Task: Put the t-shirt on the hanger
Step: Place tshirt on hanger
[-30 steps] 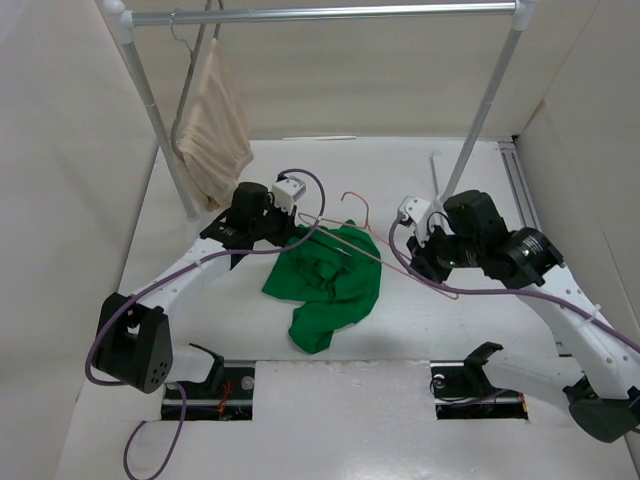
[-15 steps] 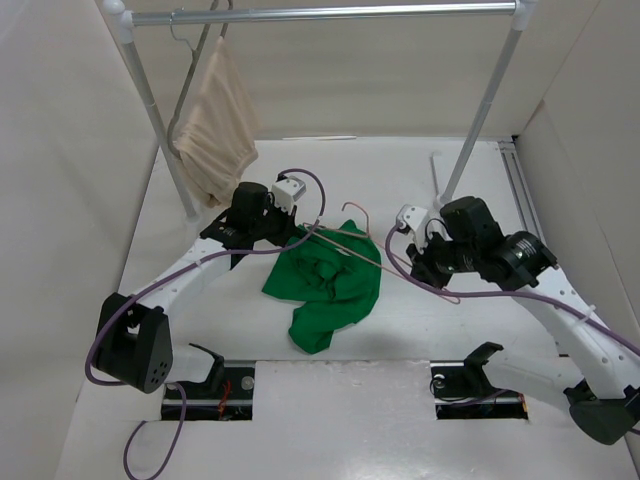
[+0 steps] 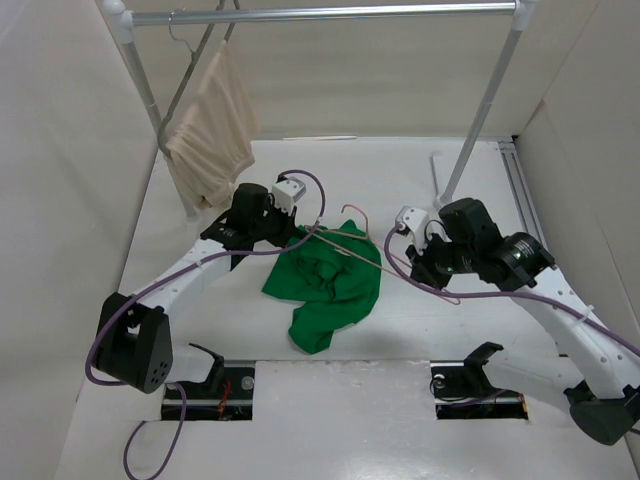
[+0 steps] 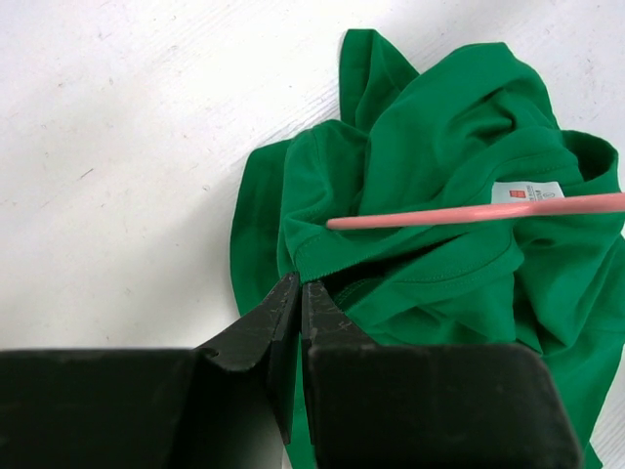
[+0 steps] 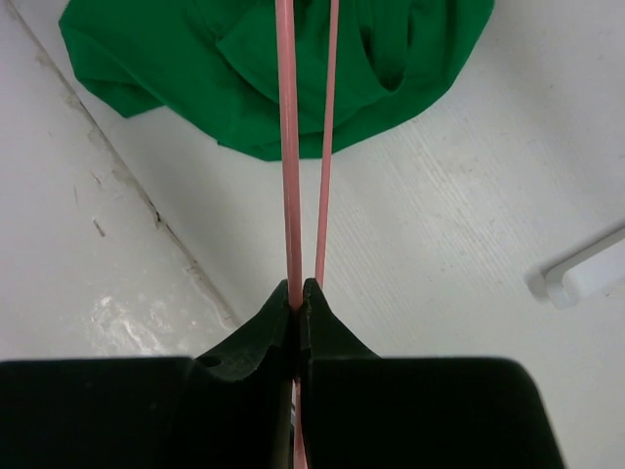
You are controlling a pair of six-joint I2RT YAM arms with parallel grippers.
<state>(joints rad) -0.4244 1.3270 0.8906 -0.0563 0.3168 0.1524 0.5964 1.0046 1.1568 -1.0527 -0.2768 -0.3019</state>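
Note:
The bright green t-shirt [image 3: 325, 280] lies crumpled on the white table between the arms. In the left wrist view its white neck tag [image 4: 527, 191] faces up. My left gripper [image 3: 305, 233] [image 4: 301, 283] is shut on an edge of the t-shirt [image 4: 439, 147] at its upper left. The pale pink wire hanger [image 3: 366, 256] lies slanted across the shirt, its end [image 4: 469, 212] over the neck opening. My right gripper [image 3: 418, 270] [image 5: 301, 285] is shut on one wire of the hanger [image 5: 286, 147], which runs on over the t-shirt [image 5: 244, 68].
A metal clothes rail [image 3: 330, 13] spans the back on two slanted legs [image 3: 480, 120]. A beige cloth [image 3: 210, 130] hangs from a grey hanger at its left end. A white rack foot [image 5: 586, 274] lies behind my right gripper. White walls close both sides.
My right gripper has lowered the hanger a little over the t-shirt. The beige cloth has swung slightly. The left arm has held still.

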